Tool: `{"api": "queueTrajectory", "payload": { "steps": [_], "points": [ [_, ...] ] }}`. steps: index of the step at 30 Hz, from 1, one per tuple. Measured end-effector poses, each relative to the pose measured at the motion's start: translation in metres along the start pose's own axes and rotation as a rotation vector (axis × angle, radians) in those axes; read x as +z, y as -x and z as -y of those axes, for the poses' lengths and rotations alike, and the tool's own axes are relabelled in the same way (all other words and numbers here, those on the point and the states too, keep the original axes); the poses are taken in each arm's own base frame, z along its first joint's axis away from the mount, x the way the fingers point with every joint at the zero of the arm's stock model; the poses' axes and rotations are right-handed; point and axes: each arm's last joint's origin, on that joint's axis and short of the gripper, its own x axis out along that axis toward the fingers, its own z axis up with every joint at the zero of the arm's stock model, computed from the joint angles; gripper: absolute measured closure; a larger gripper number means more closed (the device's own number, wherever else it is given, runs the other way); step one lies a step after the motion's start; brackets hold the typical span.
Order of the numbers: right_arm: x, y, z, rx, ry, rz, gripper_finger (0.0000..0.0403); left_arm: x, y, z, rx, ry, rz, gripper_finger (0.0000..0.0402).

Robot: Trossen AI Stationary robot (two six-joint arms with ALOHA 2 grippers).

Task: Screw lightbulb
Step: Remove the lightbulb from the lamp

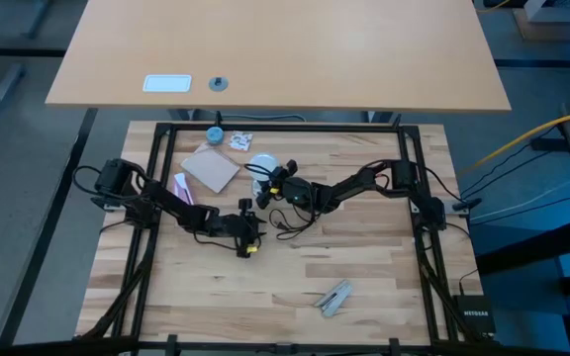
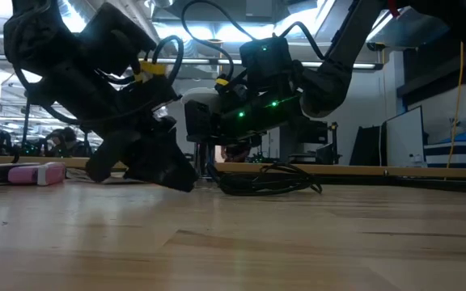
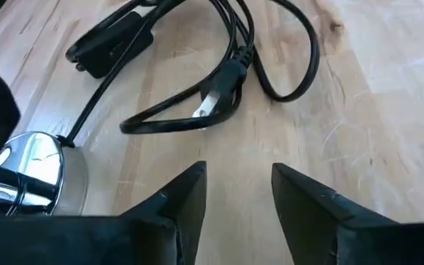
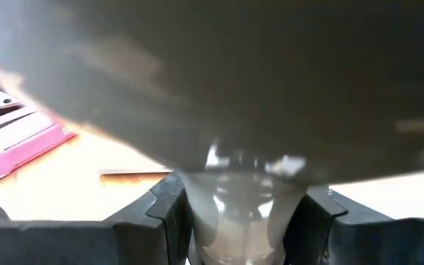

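Fingers of your right pincer (image 4: 245, 221) clamp the lightbulb (image 4: 241, 213) near the middle of the wooden desk (image 1: 364, 267). Your left pincer (image 3: 238, 195) gapes released over bare wood, nothing between its fingers, beside the coiled black cord (image 3: 227, 73). Behind the desk lies a lit workshop.

"NETGEAR" on black box (image 1: 474, 317), table's right front corner.

Bright ceiling lights (image 2: 217, 28) glare behind the silhouetted arms above the table (image 2: 233, 242). Near the lightbulb (image 4: 238, 221), the right wrist view is blurred; overhead it's evenly lit.
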Motion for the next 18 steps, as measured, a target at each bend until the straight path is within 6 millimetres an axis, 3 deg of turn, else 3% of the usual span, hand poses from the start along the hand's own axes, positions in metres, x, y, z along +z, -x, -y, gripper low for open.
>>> {"api": "queueTrajectory", "payload": {
  "steps": [9,18],
  "points": [
    [0.0,0.0,-0.001,0.048,0.006,-0.007,0.0237,-0.001,-0.003,-0.01,0.075,0.046,-0.011,0.0268],
    [0.0,0.0,-0.001,0.019,0.03,-0.003,0.0237,-0.002,0.014,0.012,-0.004,0.003,-0.077,0.027]
  ]
}}
